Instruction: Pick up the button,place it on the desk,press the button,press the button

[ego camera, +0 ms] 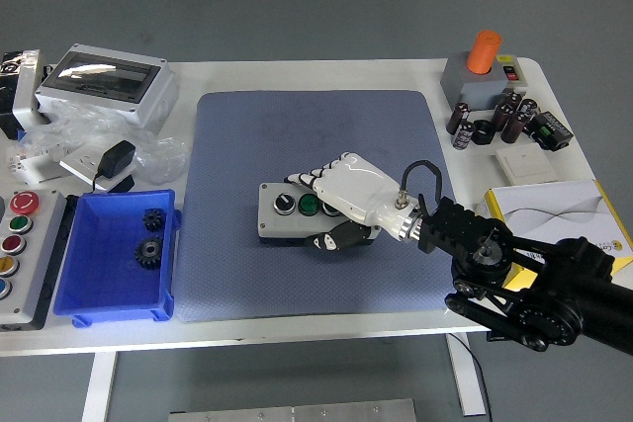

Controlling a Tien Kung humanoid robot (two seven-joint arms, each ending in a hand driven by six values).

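Fingers [315, 177] of the right hand [341, 200] wrap around the button box [287, 210], holding its right end. The box lies on the blue mat [237, 145] at about six o'clock of its centre, on the white surface [297, 74].

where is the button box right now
In the head view the button box lies near the middle of the blue mat, toward its front, right of the blue bin. The right hand grips its right end.
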